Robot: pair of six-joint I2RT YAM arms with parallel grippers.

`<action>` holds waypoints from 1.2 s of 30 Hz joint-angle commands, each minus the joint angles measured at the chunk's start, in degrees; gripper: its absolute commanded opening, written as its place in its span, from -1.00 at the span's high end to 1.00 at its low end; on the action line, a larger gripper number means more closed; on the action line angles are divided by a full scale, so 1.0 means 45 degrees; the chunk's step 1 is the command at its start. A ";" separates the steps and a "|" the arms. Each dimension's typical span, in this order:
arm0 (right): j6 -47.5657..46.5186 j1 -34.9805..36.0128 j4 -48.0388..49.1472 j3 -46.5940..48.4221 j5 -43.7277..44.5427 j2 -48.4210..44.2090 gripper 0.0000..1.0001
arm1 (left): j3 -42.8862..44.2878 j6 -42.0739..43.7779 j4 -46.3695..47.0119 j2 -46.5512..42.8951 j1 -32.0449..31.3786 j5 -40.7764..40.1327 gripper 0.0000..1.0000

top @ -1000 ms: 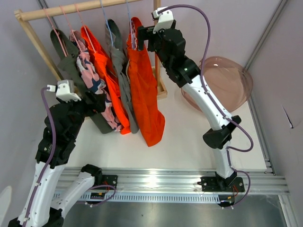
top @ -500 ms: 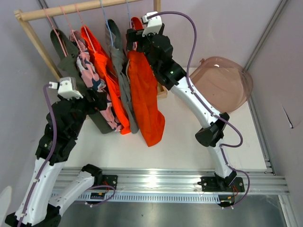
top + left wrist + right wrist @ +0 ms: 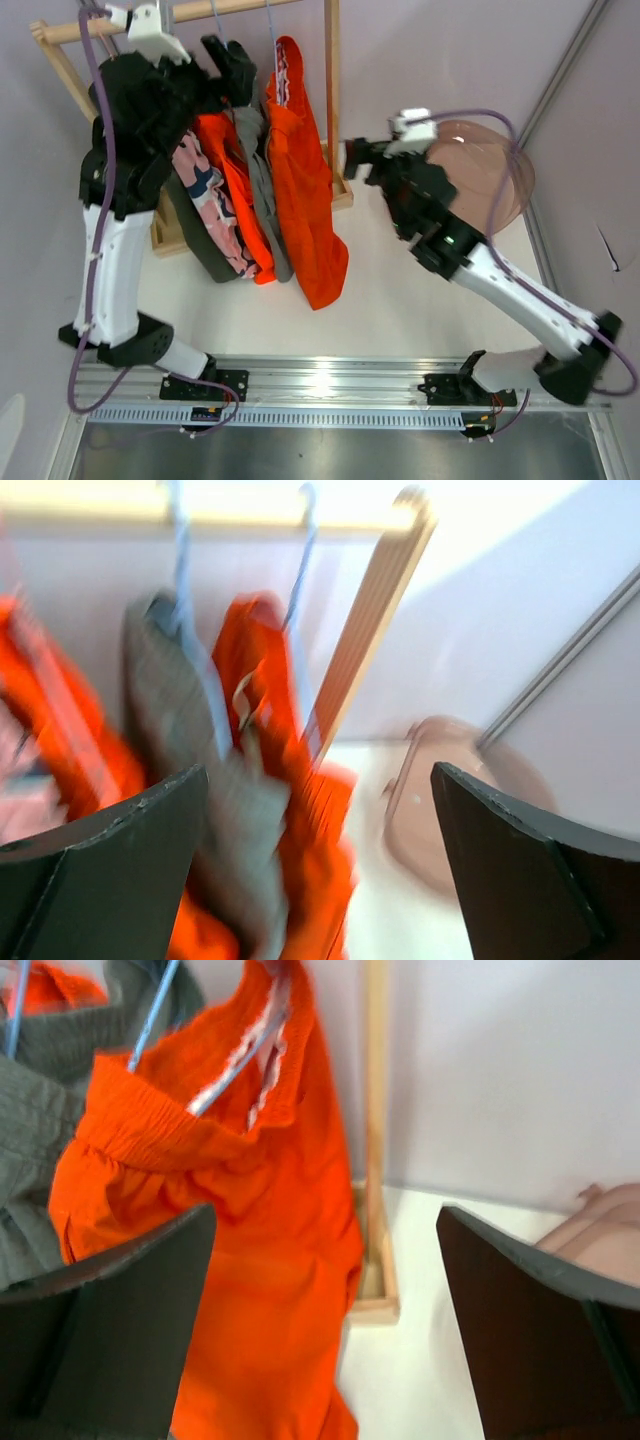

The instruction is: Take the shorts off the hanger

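Five shorts hang on the wooden rack [image 3: 332, 90]: orange shorts [image 3: 305, 190] at the right, grey shorts [image 3: 262, 185], a second orange pair [image 3: 232, 185], pink patterned shorts [image 3: 198, 180] and olive shorts [image 3: 200, 250]. My left gripper [image 3: 238, 68] is raised to the rail, beside the tops of the grey and orange shorts. In the blurred left wrist view it [image 3: 320, 880] is open and empty over the grey shorts [image 3: 170, 710] and orange shorts [image 3: 265, 670]. My right gripper [image 3: 355, 160] is open and empty, right of the rack post. In the right wrist view it [image 3: 325, 1330] faces the orange shorts [image 3: 260, 1230].
A translucent pink bowl [image 3: 490, 170] lies at the right, behind my right arm; it also shows in the left wrist view [image 3: 450, 800]. The rack's post [image 3: 375, 1090] and base [image 3: 375, 1305] stand between the shorts and the bowl. Pale walls close in behind.
My left arm swung up from low at the left to the rail above the shorts. My right gripper drew back from the orange shorts, down and to the right of the post.
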 commanded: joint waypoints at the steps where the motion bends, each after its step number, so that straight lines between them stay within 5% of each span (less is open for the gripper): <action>1: 0.1146 -0.0091 0.0701 -0.2149 0.1600 -0.3163 -0.99 | 0.3254 0.0246 -0.0837 0.2587 -0.0189 0.1033 -0.98; 7: 0.3550 -0.0091 -0.2089 -0.6209 0.1876 -0.7574 -0.99 | 0.3987 0.0596 0.1034 0.5186 -0.0423 0.1913 -0.98; 10: 0.4782 -0.0091 -0.3400 -0.7481 0.1780 -0.8944 -0.97 | 0.4511 0.1378 0.1485 0.6162 -0.1008 0.0536 -0.98; 26: 0.5565 -0.0072 -0.5825 -0.8405 0.1740 -1.0377 -0.96 | 0.4241 0.1887 0.1623 0.7085 -0.1010 -0.1485 -0.97; 36: 0.6093 -0.0052 -0.6391 -0.8796 0.1642 -1.0415 -0.95 | 0.4319 0.2121 0.1721 0.7241 -0.0873 -0.2208 -0.40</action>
